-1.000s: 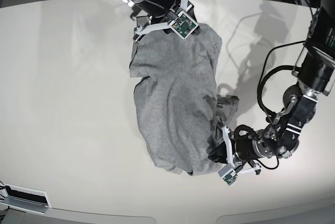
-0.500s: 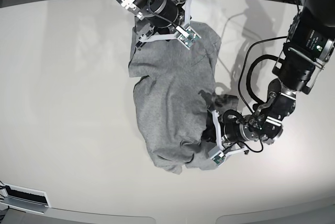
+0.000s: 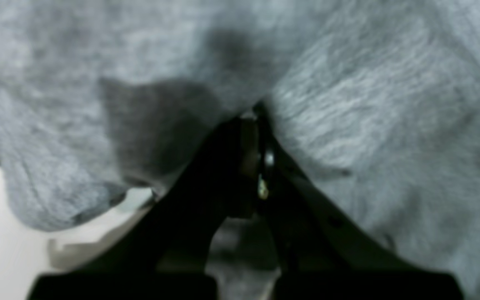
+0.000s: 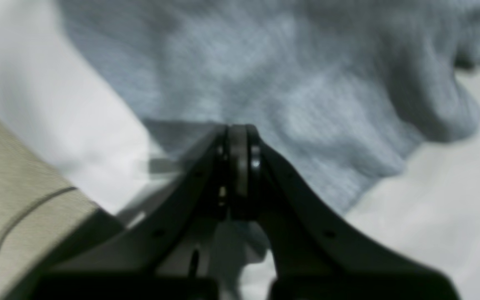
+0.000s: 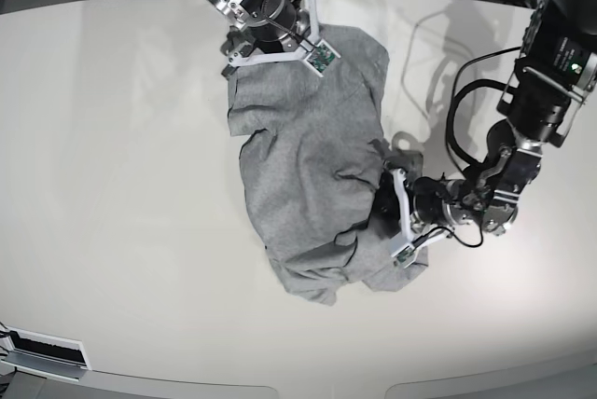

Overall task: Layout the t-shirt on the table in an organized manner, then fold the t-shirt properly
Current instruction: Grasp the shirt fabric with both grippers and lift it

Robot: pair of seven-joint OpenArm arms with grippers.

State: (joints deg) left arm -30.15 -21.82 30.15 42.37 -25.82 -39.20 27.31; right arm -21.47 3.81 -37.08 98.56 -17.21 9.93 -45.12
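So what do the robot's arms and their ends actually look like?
Both arms are chunky black cylinders joined by silver metal parts, with black cables looping beside them. The left gripper and right gripper have dark, tapering fingers that meet in a point, framed by thin white struts. A small green circuit board sits by the right one.

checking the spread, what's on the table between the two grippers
Only rumpled t-shirt: the base view shows it running from the right gripper to the left gripper, both shut on its cloth.
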